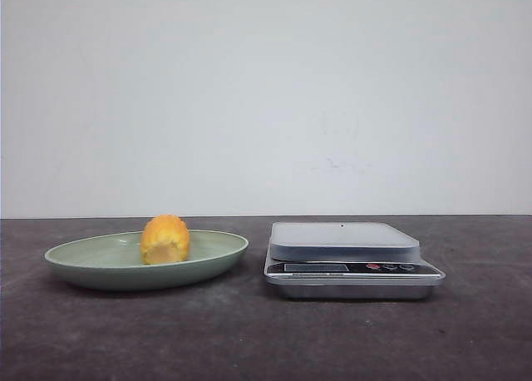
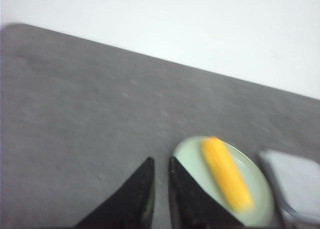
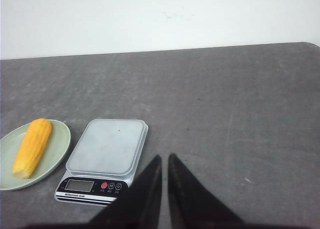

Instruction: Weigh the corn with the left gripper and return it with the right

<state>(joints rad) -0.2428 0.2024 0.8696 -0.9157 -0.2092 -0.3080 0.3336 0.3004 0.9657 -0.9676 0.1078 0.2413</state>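
The corn (image 1: 165, 239) is a yellow-orange cob that lies on a pale green plate (image 1: 100, 264) at the table's left. It also shows in the left wrist view (image 2: 225, 174) and the right wrist view (image 3: 31, 146). The left gripper (image 2: 161, 161) hovers above the table just beside the plate's rim (image 2: 187, 151), its black fingers nearly together and empty; the view is blurred. The right gripper (image 3: 164, 158) hovers over bare table beside the scale (image 3: 107, 146), its fingers nearly together and empty. Neither gripper shows in the front view.
A silver kitchen scale (image 1: 345, 241) with a bare platform stands to the right of the plate; its buttons and display face the front. Its corner shows in the left wrist view (image 2: 295, 184). The dark grey table ends at a white wall behind.
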